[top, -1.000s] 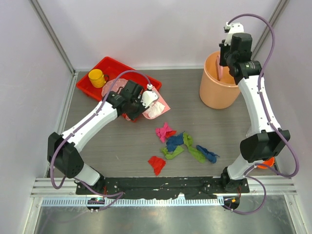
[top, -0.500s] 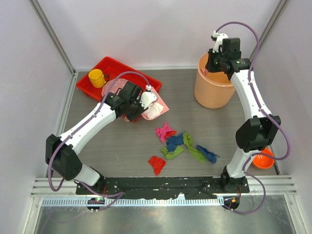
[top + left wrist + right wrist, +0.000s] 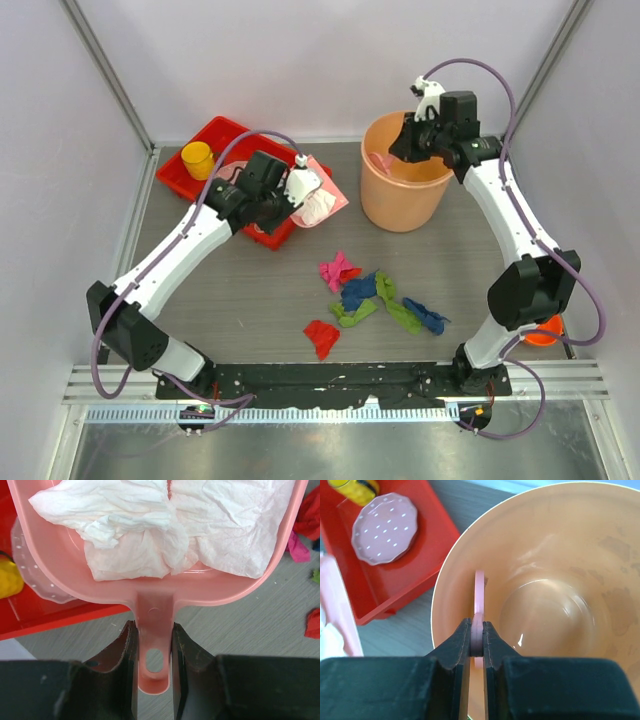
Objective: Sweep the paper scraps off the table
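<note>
My left gripper (image 3: pixel 153 645) pinched the dustpan (image 3: pixel 55 575), my right gripper (image 3: pixel 477 640) a pink strip (image 3: pixel 479 590); paper scraps (image 3: pixel 358 292) lay unswept toward the near edge.

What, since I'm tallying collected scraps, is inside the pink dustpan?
Only crumpled white paper shows, filling most of the pink dustpan. Whatever lies beneath that paper is covered and cannot be seen.

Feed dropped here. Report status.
Left jaws shut on dustpan handle, white paper aboard. Right jaws shut on pink piece inside orange bucket. Coloured paper scraps on table, unobstructed.
</note>
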Motion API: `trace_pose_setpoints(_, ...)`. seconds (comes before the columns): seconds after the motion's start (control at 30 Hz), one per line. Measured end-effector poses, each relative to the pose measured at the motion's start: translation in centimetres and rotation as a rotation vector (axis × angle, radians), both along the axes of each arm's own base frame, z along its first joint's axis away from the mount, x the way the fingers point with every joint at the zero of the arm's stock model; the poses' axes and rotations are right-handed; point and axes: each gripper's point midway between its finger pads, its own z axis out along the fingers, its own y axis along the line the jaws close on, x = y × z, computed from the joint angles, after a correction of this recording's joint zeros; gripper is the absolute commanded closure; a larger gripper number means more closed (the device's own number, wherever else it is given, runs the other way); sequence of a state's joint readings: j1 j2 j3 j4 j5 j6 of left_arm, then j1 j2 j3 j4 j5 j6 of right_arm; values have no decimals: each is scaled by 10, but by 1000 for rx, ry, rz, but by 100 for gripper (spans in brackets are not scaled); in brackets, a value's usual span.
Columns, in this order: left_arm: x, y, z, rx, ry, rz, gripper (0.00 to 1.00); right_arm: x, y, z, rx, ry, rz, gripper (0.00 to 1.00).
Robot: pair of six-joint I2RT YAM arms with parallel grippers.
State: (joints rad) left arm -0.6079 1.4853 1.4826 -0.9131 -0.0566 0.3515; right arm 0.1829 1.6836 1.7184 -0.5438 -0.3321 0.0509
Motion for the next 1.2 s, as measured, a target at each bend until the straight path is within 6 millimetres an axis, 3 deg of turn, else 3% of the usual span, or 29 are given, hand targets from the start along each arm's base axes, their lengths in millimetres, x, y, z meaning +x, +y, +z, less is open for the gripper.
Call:
trace_pose_setpoints(0.23,10,1,34,-21,-70,40,100,-42,45,3,0,-1,114,99)
trace_pose_setpoints(0.53,18,-3,58,-52,-81,84,100,-61,50,20,-30,-46,126,99)
trace_pose_setpoints(0.67,36,-10,76,-56,-120,103,100,-55,36,35,-84,-88,55,99)
trace_pose_setpoints(0.87,72,-27,96,-55,-175,126,100,-43,-14,103,-184,-286,-195,99)
trace_pose_setpoints(1.07,96,-37,107,-17,-248,138,100,-72,-63,168,-213,-463,-397,99)
trace_pose_setpoints(1.2,105,-52,114,35,-311,119,100,-92,-79,192,-203,-531,-451,99)
